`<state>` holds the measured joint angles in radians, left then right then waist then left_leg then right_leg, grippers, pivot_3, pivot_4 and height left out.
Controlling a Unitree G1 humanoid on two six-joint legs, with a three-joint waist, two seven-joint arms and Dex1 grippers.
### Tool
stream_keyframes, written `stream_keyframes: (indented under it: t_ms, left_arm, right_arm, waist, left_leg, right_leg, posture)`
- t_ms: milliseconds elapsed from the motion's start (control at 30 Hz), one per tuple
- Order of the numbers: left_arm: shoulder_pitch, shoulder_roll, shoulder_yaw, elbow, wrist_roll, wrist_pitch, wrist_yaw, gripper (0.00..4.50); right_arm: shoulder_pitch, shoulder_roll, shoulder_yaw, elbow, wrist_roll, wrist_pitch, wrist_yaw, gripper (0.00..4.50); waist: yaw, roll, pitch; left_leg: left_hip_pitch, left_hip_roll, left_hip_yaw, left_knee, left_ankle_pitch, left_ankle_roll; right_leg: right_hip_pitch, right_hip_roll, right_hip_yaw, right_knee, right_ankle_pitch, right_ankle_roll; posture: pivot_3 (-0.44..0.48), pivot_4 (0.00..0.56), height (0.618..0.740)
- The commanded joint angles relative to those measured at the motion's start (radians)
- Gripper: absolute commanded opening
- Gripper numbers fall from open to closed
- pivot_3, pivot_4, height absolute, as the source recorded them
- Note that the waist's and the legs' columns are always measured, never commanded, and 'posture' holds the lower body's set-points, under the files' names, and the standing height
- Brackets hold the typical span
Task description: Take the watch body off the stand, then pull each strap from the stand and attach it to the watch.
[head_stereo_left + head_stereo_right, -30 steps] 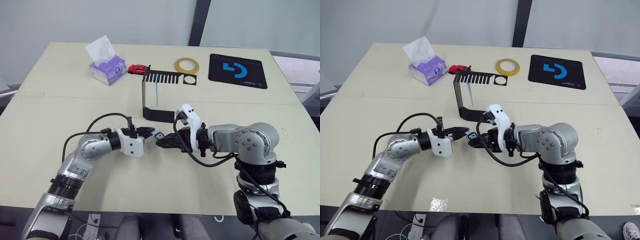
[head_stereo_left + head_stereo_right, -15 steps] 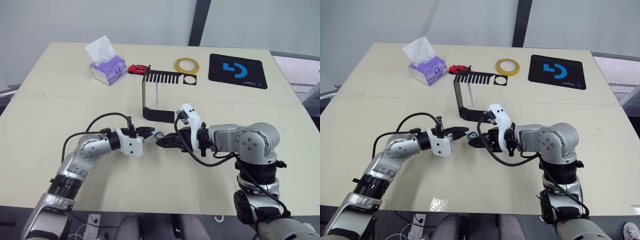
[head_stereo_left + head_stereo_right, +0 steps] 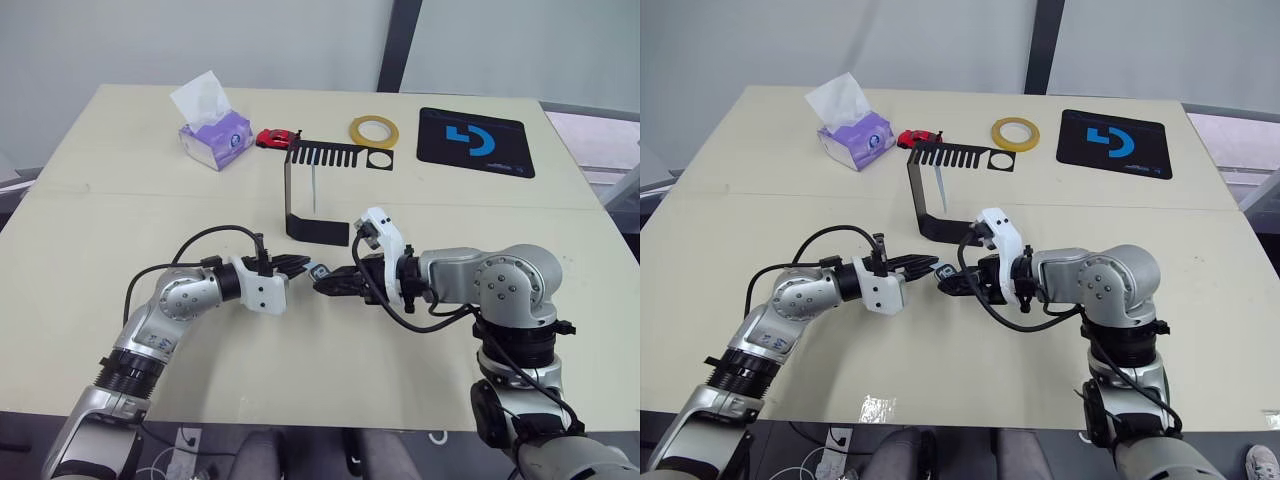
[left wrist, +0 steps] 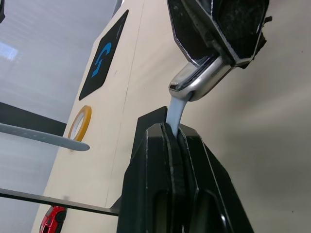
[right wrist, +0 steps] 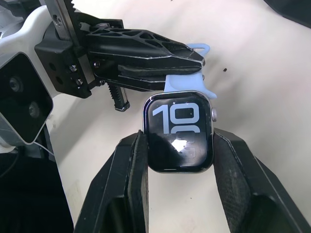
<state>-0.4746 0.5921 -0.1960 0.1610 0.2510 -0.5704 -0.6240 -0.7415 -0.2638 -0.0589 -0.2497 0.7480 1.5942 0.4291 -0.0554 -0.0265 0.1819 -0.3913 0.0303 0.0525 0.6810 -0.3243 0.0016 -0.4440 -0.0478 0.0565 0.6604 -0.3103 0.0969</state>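
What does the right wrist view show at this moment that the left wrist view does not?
Right wrist view alone: the watch body's lit screen with light digits, clamped between the right pincer's fingers, plus the left pincer side-on, pinching a strap.

Left wrist view alone: the second strap hanging on the stand, the yellow tape ring, the black mat and a red toy car.

Shared: the watch body, the gripped strap at its edge, and both pincers.

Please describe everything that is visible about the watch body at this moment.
The watch body is a small rounded-square case with a shiny silver-grey rim and a dark screen showing large light digits. The right gripper clamps it by two opposite sides, above the table. A pale blue-grey strap, pinched in the left gripper, meets its top edge.
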Motion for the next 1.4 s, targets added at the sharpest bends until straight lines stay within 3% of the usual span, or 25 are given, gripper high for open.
stream_keyframes:
  t_ms: [33,1267,1400]
  left_arm:
    - [-0.002,0.001,0.003,-0.074,-0.055,-0.047,-0.009,0.06]
    - [-0.004,-0.012,0.016,-0.076,-0.049,-0.019,-0.003,0.06]
    - [-0.005,-0.013,0.011,-0.073,-0.039,-0.007,-0.002,1.29]
  right_arm:
    - [-0.024,-0.022,-0.005,0.011,-0.01,-0.021,0.005,1.52]
    - [-0.024,-0.047,0.021,0.023,-0.012,-0.049,0.029,1.52]
    - [-0.029,-0.048,0.018,0.016,-0.009,-0.043,0.03,1.52]
  waist:
    - [0.0,0.0,0.0]
    - [0.0,0.0,0.0]
    - [0.002,0.0,0.0]
  left_leg:
    - [0.0,0.0,0.0,0.0,0.0,0.0]
    - [0.0,0.0,0.0,0.0,0.0,0.0]
    - [0.0,0.0,0.0,0.0,0.0,0.0]
  right_leg:
    - [0.0,0.0,0.0,0.0,0.0,0.0]
    - [0.0,0.0,0.0,0.0,0.0,0.0]
    - [0.0,0.0,0.0,0.0,0.0,0.0]
  posture:
    - [0.0,0.15,0.738]
    - [0.0,0.15,0.738]
    - [0.0,0.15,0.738]
